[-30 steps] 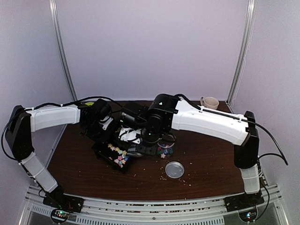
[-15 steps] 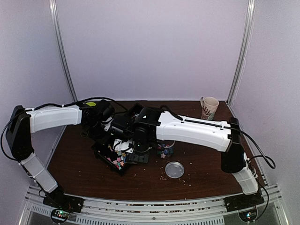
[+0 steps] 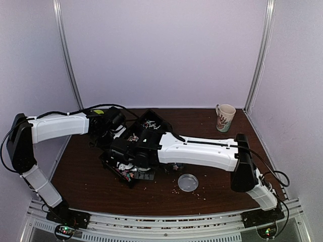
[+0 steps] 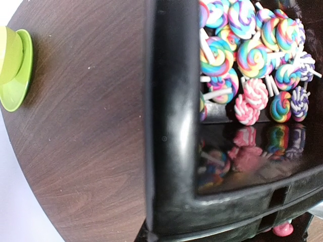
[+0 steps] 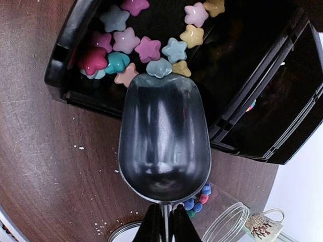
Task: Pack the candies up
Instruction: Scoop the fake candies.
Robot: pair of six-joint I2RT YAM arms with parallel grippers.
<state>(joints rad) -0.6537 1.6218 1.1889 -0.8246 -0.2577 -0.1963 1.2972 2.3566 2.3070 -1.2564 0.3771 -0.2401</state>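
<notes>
The left arm [image 3: 55, 126] and right arm [image 3: 202, 151] stretch inward, right pincer [image 5: 162, 228] clamped tight, left pincer [image 3: 120, 135] seemingly closed.

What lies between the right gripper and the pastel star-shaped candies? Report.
The empty dark metal scoop the right gripper holds, lip at the candies; right wrist view.

Right gripper [image 5: 164, 222] and scoop [image 5: 164, 136] crowd the tray [image 5: 65, 55] — open table [image 3: 202, 126], seemingly, toward the mug [image 3: 224, 117].

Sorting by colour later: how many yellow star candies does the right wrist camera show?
3: yellow star at the top edge, another below-left of it, a third by the scoop rim. More may hide beneath the scoop.
</notes>
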